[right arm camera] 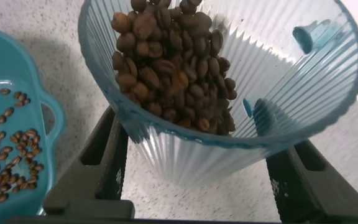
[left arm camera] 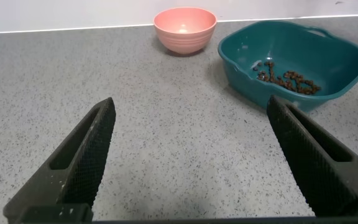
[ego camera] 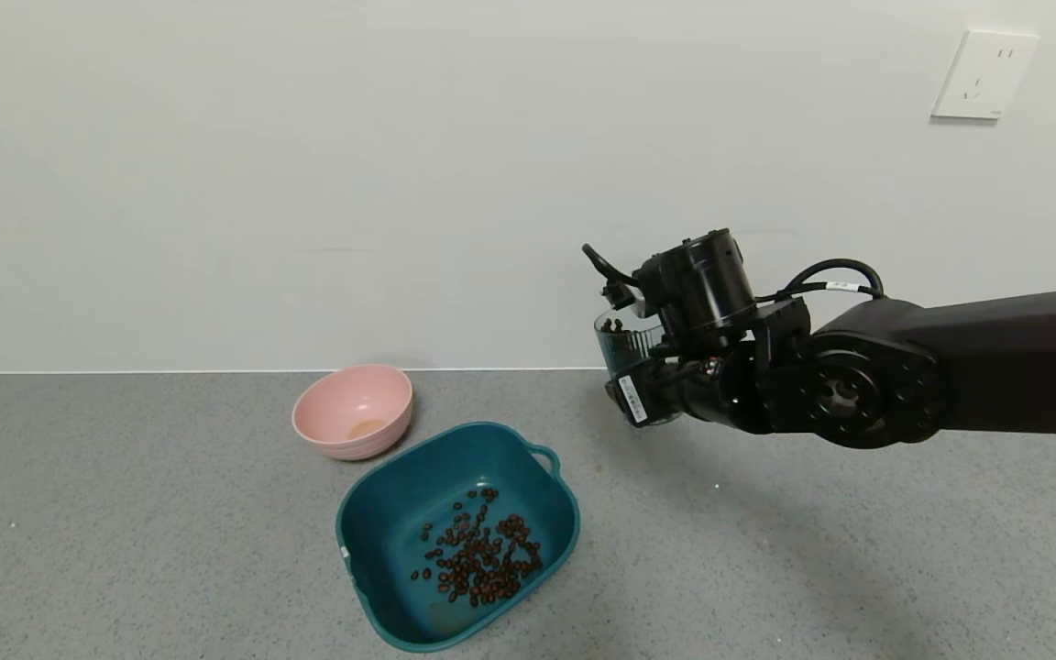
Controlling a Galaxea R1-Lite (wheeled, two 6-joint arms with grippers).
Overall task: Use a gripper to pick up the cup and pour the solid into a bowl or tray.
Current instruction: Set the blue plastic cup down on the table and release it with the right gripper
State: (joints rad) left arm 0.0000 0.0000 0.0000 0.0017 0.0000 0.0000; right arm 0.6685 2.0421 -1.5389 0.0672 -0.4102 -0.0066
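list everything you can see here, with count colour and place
cup: 1, translucent blue-grey, held in the air right of the tub
beans in cup: many, dark brown, piled against one side
tub: 1, teal, on the counter, front centre
beans in tub: many, dark brown, scattered on its floor
bowl: 1, pink, behind the tub, to its left
counter: 1, grey speckled
wall socket: 1, white, on the wall, upper right
right gripper: 1, black, shut on the cup
left gripper: 1, black, open, low over the counter

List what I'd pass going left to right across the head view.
Pink bowl → teal tub with beans → cup held in the right claw → wall socket.
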